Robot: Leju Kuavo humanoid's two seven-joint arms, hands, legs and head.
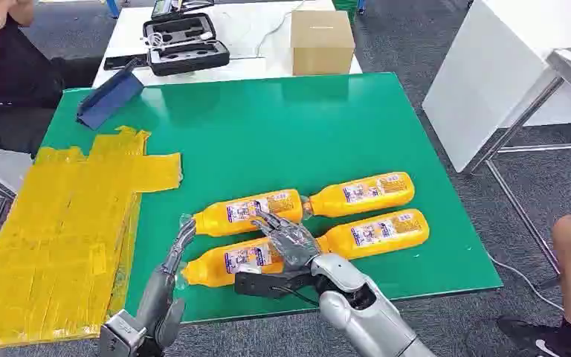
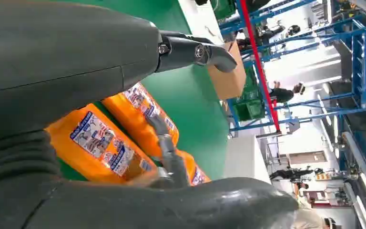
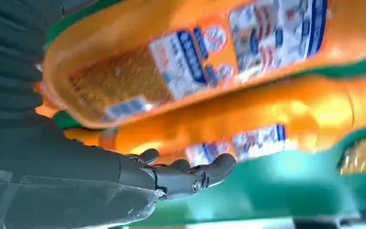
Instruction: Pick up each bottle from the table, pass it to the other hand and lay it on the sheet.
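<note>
Green table top [image 1: 282,134], with the yellow sheet [image 1: 59,230] along your left and four orange bottles lying in two rows near the front edge. Your right hand [image 1: 290,242] rests over the near-left bottle [image 1: 230,262], fingers spread across its body and reaching toward the far-left bottle [image 1: 249,210]; they do not grip it. Your left hand [image 1: 171,264] stands beside that bottle's cap end, fingers extended and apart, holding nothing. The far-right bottle [image 1: 364,193] and near-right bottle [image 1: 378,232] lie untouched.
</note>
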